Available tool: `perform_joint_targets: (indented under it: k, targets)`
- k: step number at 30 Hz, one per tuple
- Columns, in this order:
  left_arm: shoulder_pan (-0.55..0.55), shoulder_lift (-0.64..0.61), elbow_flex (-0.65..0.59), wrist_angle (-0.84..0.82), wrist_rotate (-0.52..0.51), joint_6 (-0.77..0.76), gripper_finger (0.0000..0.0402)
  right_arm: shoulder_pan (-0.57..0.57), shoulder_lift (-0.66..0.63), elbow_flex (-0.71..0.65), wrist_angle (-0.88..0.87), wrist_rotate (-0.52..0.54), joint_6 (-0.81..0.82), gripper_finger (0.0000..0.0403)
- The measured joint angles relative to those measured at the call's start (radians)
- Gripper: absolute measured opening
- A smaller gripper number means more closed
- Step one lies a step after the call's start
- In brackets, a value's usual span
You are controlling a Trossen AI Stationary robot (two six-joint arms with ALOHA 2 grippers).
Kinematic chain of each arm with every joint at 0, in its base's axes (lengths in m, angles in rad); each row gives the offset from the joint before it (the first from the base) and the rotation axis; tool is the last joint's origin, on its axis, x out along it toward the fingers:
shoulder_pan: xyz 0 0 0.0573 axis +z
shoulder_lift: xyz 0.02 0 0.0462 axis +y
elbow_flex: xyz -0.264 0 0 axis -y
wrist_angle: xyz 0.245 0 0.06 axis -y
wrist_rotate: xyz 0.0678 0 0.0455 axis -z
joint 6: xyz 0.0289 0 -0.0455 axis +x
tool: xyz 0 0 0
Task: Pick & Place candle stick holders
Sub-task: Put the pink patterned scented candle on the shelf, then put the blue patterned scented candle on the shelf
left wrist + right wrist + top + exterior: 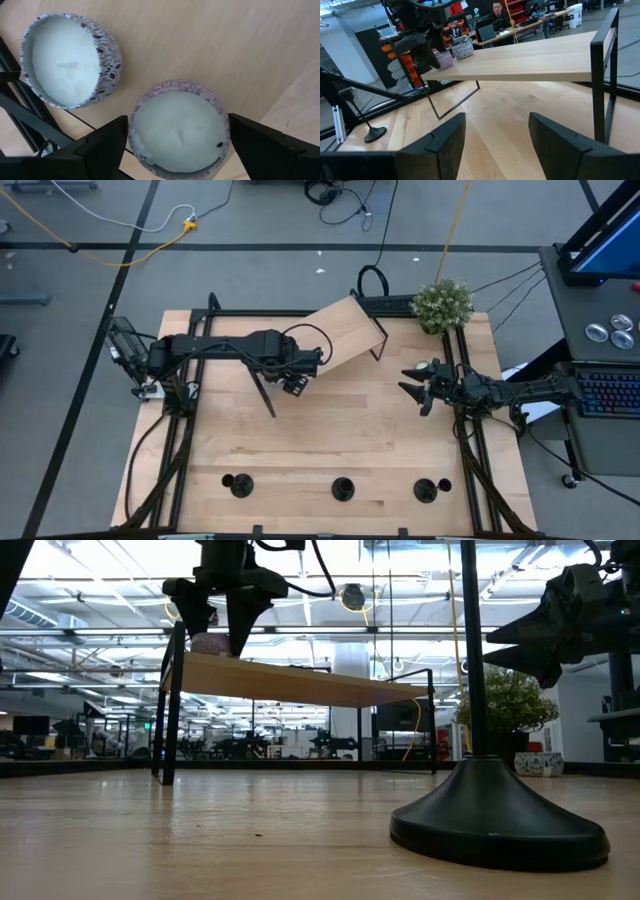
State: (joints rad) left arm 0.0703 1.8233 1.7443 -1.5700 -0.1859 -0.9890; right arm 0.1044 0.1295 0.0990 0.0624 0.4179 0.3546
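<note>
Three black candlestick holders (238, 483) (343, 488) (430, 489) stand on their round bases along the table's near edge; one fills the low view (497, 810). My left gripper (295, 380) is at the near left end of a raised wooden shelf (345, 330), shut on a patterned candle tin (180, 130). A second tin (67, 60) stands on the shelf beside it. My right gripper (415, 385) hangs open and empty above the table's right side, level with the shelf (497, 145). My left gripper has the candle tin's round wall (134, 125) between its two fingers, one on each opposite side. The fingers come from above, pointing down. The tin stands upright with its wax face up, its bottom on the shelf top (210, 642).
The shelf stands on thin black metal legs (265, 392) at the table's far middle. A potted plant (442, 303) stands at the far right corner. Bare wood lies between the shelf and the row of holders. A person sits in the room beyond (496, 7).
</note>
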Motion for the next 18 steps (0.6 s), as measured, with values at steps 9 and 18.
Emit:
perform_joint_targets:
  k: [9, 18]
  targets:
    - [0.026, -0.100, 0.023, 0.003, -0.023, 0.018, 0.0312, 0.000, 0.000, 0.000, 0.001, 0.000, 0.000, 0.0212]
    - [0.003, -0.329, 0.024, 0.120, -0.167, -0.042, 0.0320, 0.000, 0.000, 0.000, 0.015, 0.000, 0.000, 0.0212]
